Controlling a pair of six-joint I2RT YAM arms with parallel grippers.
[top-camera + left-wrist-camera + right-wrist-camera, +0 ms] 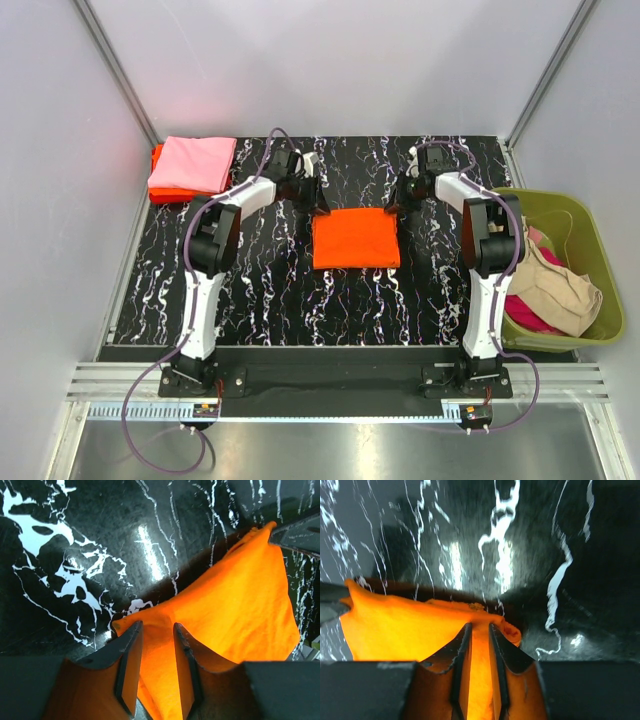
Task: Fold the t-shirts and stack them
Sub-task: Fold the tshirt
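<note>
The bright orange t-shirt (356, 238) lies folded into a neat, flat rectangle at the middle of the table (260, 290), its cloth matte and finely woven. Its two far corners are pinched up into soft peaked ridges. The left pincer (156, 630) clamps the far-left corner between its dark, angular fingers, and the right pincer (480, 627) clamps the far-right corner the same way, with a thin pleat of cloth running up between the pads.

At the far-left corner of the table sits a small stack: a light pink t-shirt (193, 163), folded square, on top of a red-orange t-shirt (160, 192) that shows only at the edges. At the right edge stands an olive-green plastic basket (545, 194) with rounded corners, holding a crumpled beige t-shirt (560, 290) over a magenta one (525, 312).

The table is glossy black with white marble-like veins and catches bright glare. Plain pale walls (330, 60) enclose it on three sides, and metal rails run along the near edge.
</note>
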